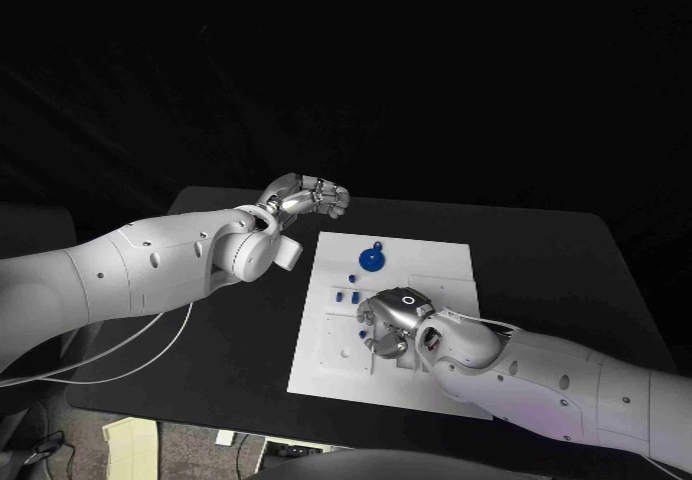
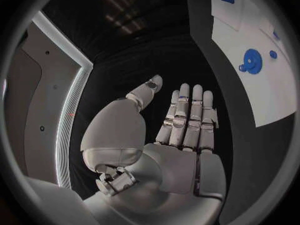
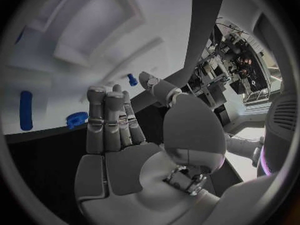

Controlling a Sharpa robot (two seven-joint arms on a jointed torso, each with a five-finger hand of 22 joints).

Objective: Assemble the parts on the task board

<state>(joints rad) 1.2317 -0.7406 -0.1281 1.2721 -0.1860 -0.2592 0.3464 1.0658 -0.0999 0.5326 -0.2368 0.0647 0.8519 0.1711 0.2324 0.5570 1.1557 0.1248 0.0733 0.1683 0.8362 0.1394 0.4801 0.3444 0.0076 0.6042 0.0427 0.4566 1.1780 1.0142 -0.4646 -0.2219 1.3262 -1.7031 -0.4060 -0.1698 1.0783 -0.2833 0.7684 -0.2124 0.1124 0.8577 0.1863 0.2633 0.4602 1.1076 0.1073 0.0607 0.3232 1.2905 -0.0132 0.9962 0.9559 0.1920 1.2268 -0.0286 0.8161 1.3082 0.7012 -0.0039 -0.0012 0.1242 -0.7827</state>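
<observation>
The white task board (image 1: 433, 270) lies in the middle of the black table. A round blue part (image 1: 372, 260) sits near its far end, and small blue pieces (image 1: 346, 294) lie at its left side. My right hand (image 1: 392, 315) hovers low over the board's near middle with fingers partly curled and nothing in them. In the right wrist view that hand (image 3: 115, 130) points at the board (image 3: 94, 40), beyond a blue bar (image 3: 25, 110), a blue toothed piece (image 3: 76, 119) and a small blue peg (image 3: 132, 79). My left hand (image 1: 303, 195) is raised off the board's far left corner, partly curled and holding nothing (image 2: 184, 122).
Bare black table (image 1: 548, 260) stretches right of the board. In the left wrist view the board (image 2: 250, 30) lies off to one side with the round blue part (image 2: 252, 61) and a small blue piece (image 2: 273, 54) on it. A white cable (image 1: 130, 350) hangs under my left arm.
</observation>
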